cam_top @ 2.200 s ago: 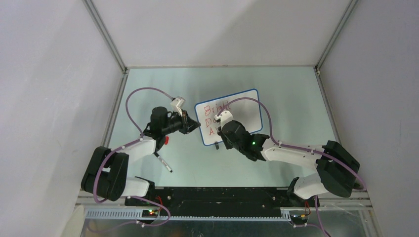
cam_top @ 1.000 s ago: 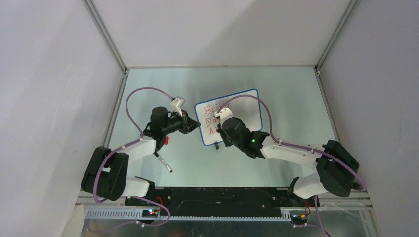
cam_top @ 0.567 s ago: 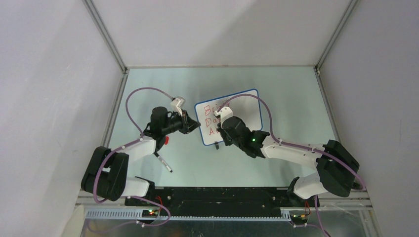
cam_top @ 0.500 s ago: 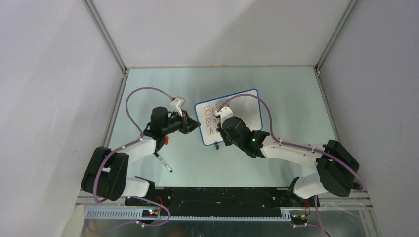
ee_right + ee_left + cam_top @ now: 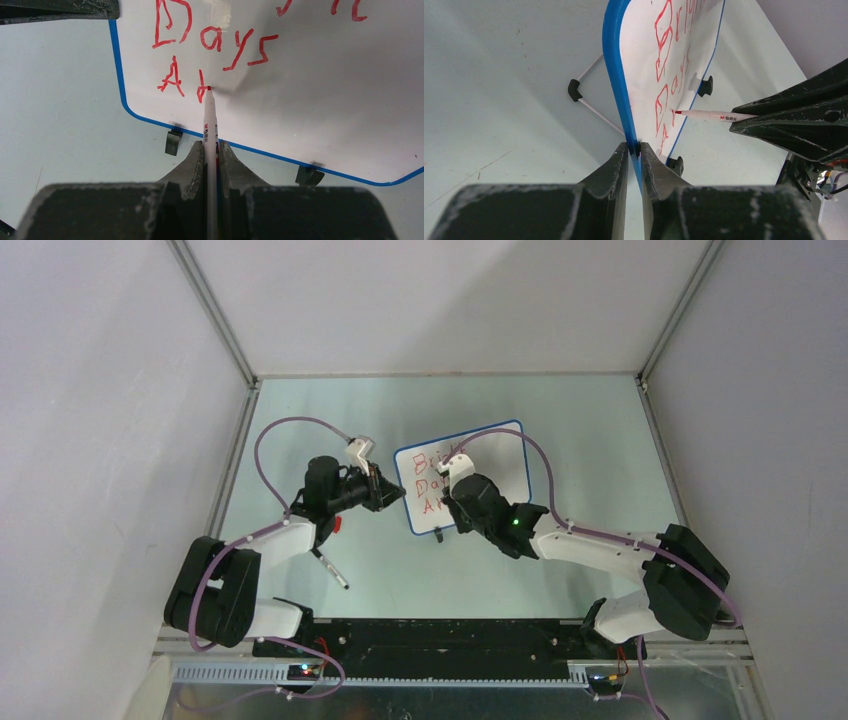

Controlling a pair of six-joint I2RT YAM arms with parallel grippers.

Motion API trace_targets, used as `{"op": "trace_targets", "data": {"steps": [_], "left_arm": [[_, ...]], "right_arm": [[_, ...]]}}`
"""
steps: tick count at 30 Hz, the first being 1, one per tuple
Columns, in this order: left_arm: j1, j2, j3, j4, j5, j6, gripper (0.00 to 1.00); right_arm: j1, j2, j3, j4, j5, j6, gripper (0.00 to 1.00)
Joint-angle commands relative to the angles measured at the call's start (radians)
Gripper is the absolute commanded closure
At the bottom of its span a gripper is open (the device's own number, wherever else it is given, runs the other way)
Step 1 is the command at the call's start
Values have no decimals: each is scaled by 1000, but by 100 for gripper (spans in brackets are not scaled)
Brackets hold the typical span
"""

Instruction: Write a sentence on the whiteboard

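The whiteboard [image 5: 505,465] with a thin blue rim stands on two black clip feet mid-table. It also shows in the left wrist view [image 5: 644,75] and the right wrist view [image 5: 310,100]. My left gripper [image 5: 634,149] is shut on its blue left edge. My right gripper [image 5: 211,145] is shut on a white marker [image 5: 209,125] whose red tip touches the board. The sentence [image 5: 210,47] in red reads part of "Bright", "Days" and "A" plus a started letter at the marker tip. In the top view my right gripper [image 5: 455,488] covers part of the writing.
A whitish pen-like object [image 5: 332,569] lies on the table near my left arm, beside a small red piece [image 5: 337,525]. Grey walls enclose the green table [image 5: 580,430] on three sides. A thin white wire stand [image 5: 591,95] shows behind the board.
My right gripper with the marker has shifted slightly right and up along the third line; a new stroke follows the "A". The left arm and the board have not moved.
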Motion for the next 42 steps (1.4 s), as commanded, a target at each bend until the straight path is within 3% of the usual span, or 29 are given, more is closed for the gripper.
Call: {"op": "trace_targets", "data": {"steps": [1, 42], "left_arm": [[-13, -35, 40, 18, 9, 24, 82], [-12, -38, 39, 15, 7, 26, 82]], "right_arm": [[-15, -27, 22, 0, 48, 0, 100], [9, -34, -27, -26, 40, 21, 100]]}}
